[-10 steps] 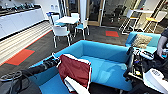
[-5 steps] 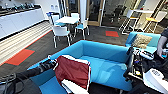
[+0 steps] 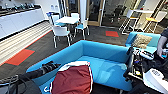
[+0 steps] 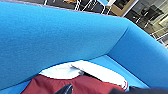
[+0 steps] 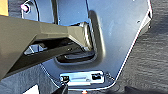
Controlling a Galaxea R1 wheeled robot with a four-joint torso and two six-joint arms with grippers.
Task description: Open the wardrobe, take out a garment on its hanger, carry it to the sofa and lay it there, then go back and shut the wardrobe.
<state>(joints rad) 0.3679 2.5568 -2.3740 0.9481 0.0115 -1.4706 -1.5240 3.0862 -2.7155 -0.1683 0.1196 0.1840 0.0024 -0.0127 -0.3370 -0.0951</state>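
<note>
Your garment (image 3: 72, 79) now lies spread flat on the sofa (image 3: 110, 53) seat at its near end, white collar toward the backrest; half a second ago it hung higher and bunched above the cushion. Your left gripper (image 3: 51, 66) sits over the sofa arm just beside the collar, and it has let go. From the left wrist, maroon cloth and white trim rest against the backrest. A person's arm (image 3: 162, 43) shows beyond the sofa's far end

The maroon garment (image 3: 72, 80) with white collar and trim lies spread on the seat of the turquoise sofa (image 3: 105, 53), near its left arm
</note>
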